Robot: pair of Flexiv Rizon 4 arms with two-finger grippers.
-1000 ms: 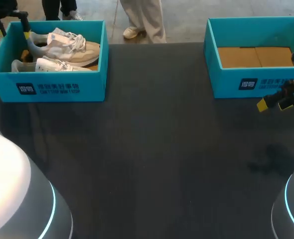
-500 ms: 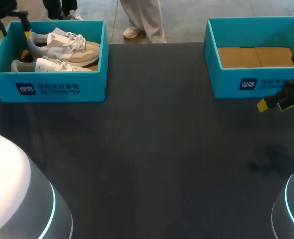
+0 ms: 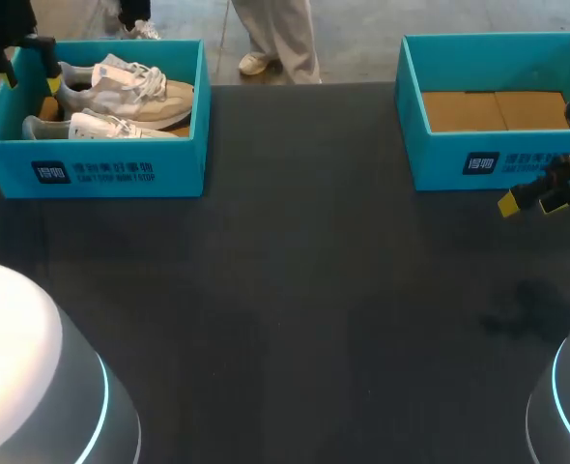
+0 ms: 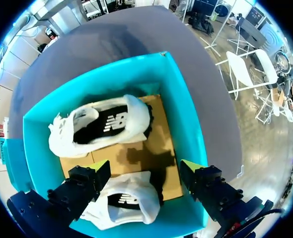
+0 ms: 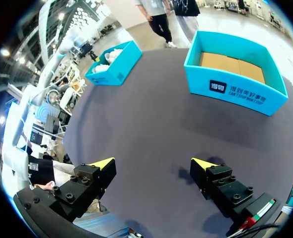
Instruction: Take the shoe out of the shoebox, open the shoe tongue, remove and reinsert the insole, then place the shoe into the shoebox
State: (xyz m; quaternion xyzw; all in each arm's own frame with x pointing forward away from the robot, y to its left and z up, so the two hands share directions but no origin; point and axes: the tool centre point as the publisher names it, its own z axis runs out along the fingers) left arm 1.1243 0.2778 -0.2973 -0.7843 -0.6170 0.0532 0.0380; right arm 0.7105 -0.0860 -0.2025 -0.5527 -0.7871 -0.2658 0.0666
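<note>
Left tool points straight down, fingers spread and empty, over far-left shoebox holding two shoes; right tool, also spread and empty, hovers above table beside right box.

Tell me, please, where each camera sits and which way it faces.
Head: above and behind, looking down on the table; shows both arm bases, left claw over the shoe box, right claw short of the empty box.
Left wrist: above the shoe box, facing straight down at two shoes; its claw shows.
Right wrist: over the table, facing the empty box; its claw shows.
Shared: all three show the shoe box.
</note>
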